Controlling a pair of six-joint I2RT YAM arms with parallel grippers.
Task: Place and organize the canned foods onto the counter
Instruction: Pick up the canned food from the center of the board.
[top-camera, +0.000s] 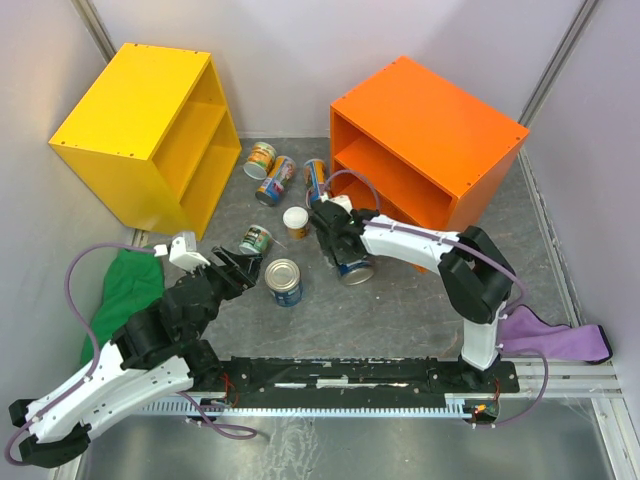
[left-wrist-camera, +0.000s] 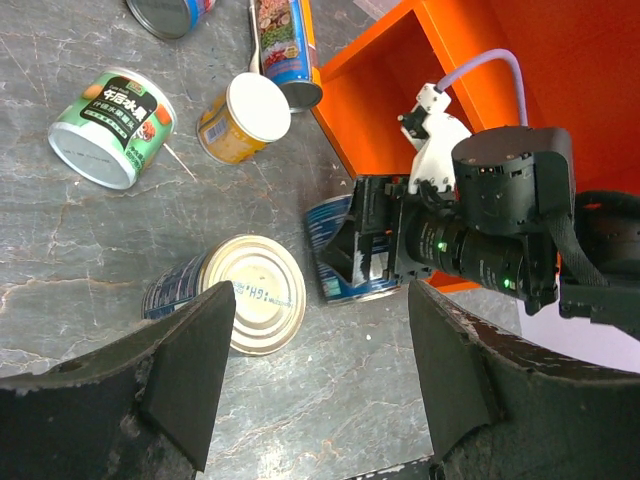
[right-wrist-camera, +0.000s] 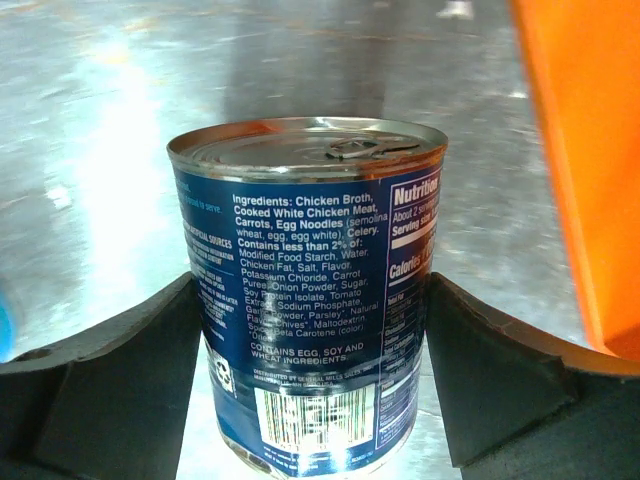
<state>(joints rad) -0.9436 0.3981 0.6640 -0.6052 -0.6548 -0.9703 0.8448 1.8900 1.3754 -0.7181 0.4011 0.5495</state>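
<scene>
Grasping | our right gripper (right-wrist-camera: 312, 340) pinches blue tin (right-wrist-camera: 310, 220) beside counter (top-camera: 430, 115) | left gripper (left-wrist-camera: 322, 300) spread, farther from it | next we lift tin upright onto counter top

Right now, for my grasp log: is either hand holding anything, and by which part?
Right hand grips a blue tin by its sides; left hand holds nothing.

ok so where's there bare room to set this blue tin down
The flat top of the orange counter is bare, and its inside looks empty. The floor just right of the blue tin is open too. Crowded: the cans between the yellow cabinet and the counter.
</scene>
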